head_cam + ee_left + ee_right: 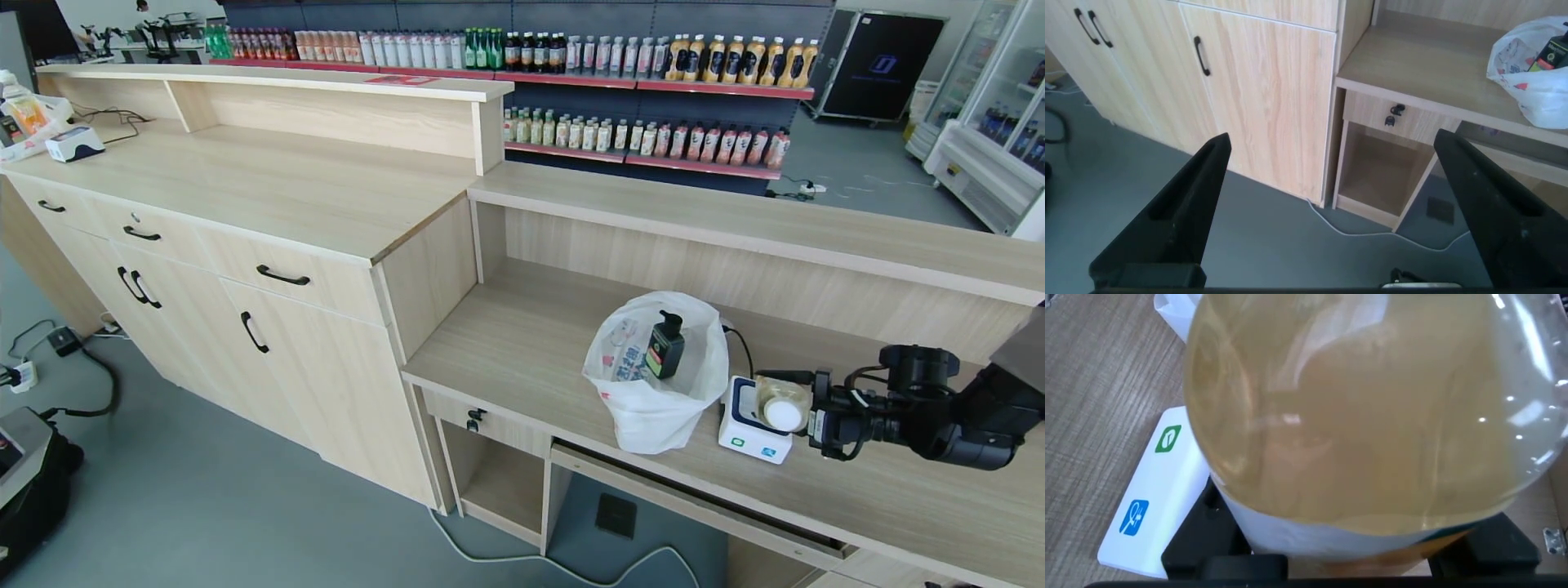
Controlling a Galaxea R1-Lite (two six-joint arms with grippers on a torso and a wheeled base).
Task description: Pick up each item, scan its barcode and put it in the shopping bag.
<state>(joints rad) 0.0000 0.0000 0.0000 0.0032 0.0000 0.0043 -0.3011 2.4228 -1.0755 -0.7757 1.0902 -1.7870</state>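
Over the floor, left end effector (1333, 137): one, its two fingers spread wide with nothing between them, hanging in front of the cabinet doors (1266, 90).
Right end effector (775, 403): one, pinching a bottle (1372, 416) from both sides, above the right part of the desk (522, 343).
Bottle: one, clear, holding pale yellowish liquid, white at one end, lying sideways in the right end effector, just over the scanner (744, 437).
Scanner: one white box with two small marks, one green and one blue, standing on the desk just beside the shopping bag (653, 408).
Shopping bag: one, white plastic, mouth open, standing on the desk.
Pump bottle (665, 347): one, dark, upright inside the shopping bag.
Shelves (653, 86): two red rows, each lined with drink bottles, along the far wall beyond the desk.
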